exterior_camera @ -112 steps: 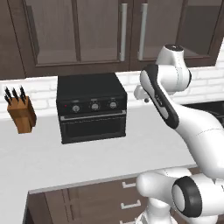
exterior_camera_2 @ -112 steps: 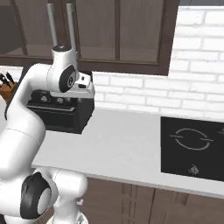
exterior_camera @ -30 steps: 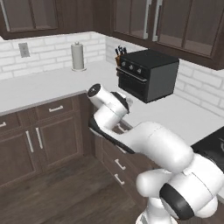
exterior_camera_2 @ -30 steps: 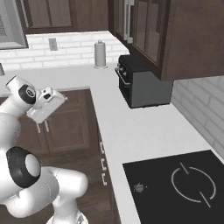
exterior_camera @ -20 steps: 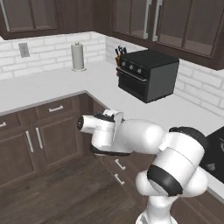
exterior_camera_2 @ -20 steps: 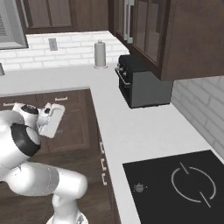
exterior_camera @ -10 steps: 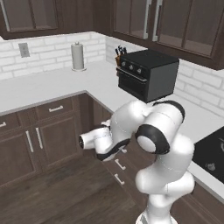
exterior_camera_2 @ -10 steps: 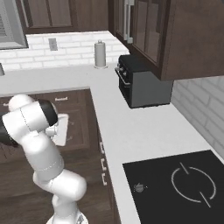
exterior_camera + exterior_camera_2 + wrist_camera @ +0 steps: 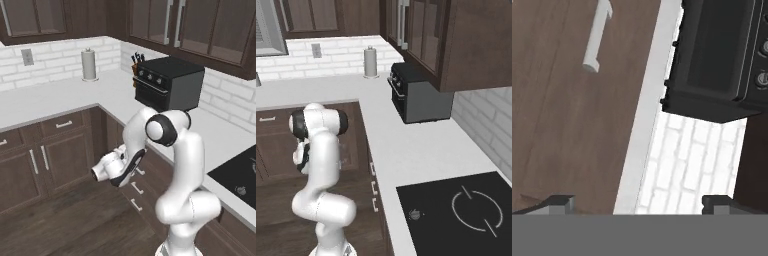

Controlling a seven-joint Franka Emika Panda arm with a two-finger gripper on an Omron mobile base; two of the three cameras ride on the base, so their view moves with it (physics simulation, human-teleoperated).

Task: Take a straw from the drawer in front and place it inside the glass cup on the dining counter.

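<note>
You've got the gripper (image 9: 637,202) low by the brown cabinets w/ jaws spread wide & nothing in them, looking past a cabinet front's silver handle (image 9: 597,36) at the black toaster oven (image 9: 168,82) on the white worktop (image 9: 406,145); drawers all closed.

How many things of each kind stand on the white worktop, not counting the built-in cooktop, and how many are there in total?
Paper towel roll: 1
Black countertop oven: 1
Knife block: 1
Total: 3
</note>
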